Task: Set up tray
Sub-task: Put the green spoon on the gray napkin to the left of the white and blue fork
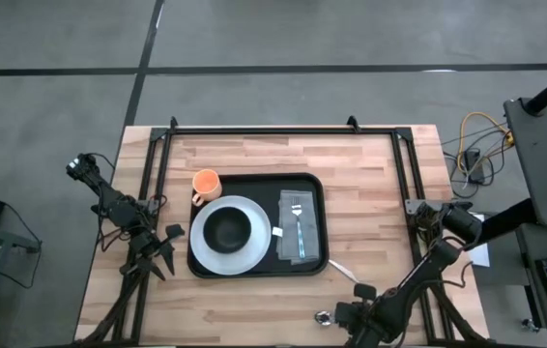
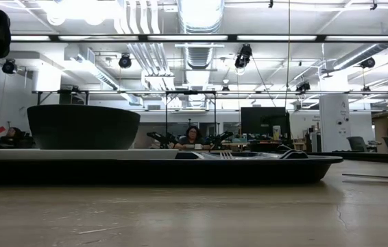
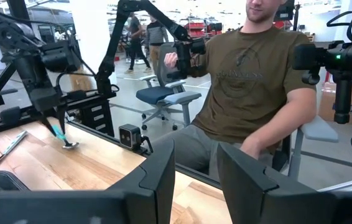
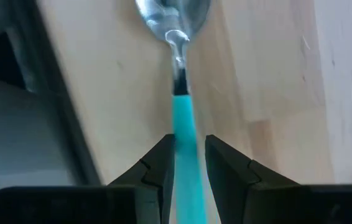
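The black tray (image 1: 312,186) lies mid-table. On it are a white plate (image 1: 259,253) with a black bowl (image 1: 227,229) in it, and a grey napkin (image 1: 287,242) with a fork (image 1: 298,217) on top. An orange cup (image 1: 206,183) stands at the tray's far left corner. Near the table's front edge on the right, my right gripper (image 1: 346,314) is closing on a spoon (image 4: 182,124) with a teal handle. My left gripper (image 3: 196,155) waits open at the table's left edge, with nothing between its fingers. My right gripper has the spoon's teal handle (image 4: 183,140) between its two fingers, coming from above and pointing steeply down, fingers along the handle. The spoon runs out from between the fingers. Its metal bowl (image 3: 70,145) is down at the wooden table top.
A knife (image 1: 341,269) lies on the wood just right of the tray. Black frame rails (image 1: 404,164) run along the table's sides. A seated person (image 3: 257,81) shows beyond the table in the left wrist view. Bare wood (image 1: 254,309) lies in front of the tray.
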### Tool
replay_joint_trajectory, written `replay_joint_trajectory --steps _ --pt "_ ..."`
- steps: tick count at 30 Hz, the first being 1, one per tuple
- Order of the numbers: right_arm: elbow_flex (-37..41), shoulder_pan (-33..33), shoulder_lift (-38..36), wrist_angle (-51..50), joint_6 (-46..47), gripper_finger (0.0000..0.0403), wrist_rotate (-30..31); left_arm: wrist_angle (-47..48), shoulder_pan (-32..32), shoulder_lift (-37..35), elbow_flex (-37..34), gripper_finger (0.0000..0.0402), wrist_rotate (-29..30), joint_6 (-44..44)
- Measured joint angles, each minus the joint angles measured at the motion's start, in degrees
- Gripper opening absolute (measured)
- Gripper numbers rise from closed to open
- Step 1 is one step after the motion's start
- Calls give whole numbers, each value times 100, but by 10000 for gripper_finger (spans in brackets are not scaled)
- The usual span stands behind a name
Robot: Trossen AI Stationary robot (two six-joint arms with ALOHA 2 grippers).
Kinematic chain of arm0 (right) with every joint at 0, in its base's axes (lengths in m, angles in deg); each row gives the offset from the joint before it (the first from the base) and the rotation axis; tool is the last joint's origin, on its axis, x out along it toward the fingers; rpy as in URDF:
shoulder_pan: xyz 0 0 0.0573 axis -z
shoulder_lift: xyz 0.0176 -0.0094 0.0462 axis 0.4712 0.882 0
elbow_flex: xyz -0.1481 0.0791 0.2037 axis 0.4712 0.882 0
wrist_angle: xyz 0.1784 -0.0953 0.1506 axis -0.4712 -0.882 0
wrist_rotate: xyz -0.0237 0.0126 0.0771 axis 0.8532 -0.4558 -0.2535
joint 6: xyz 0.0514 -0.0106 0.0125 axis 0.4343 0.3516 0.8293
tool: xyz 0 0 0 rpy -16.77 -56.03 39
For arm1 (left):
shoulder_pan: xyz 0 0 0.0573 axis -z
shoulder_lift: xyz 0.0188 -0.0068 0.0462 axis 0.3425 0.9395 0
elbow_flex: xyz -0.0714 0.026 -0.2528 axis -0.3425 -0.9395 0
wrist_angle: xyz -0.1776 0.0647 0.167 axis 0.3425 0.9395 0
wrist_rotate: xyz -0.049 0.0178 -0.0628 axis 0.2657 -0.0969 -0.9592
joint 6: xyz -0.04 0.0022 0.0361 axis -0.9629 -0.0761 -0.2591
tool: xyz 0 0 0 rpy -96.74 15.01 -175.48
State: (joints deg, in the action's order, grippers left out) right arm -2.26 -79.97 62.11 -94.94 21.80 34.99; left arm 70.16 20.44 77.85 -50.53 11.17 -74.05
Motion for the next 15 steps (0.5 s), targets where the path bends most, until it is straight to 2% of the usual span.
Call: replay_joint_trajectory --steps 8,15 --pt "488 -13 -37 138 278 68 -231 0 0 0 0 101 0 0" --pt "450 -22 -24 143 232 80 -217 0 0 1 1 101 -1 0"
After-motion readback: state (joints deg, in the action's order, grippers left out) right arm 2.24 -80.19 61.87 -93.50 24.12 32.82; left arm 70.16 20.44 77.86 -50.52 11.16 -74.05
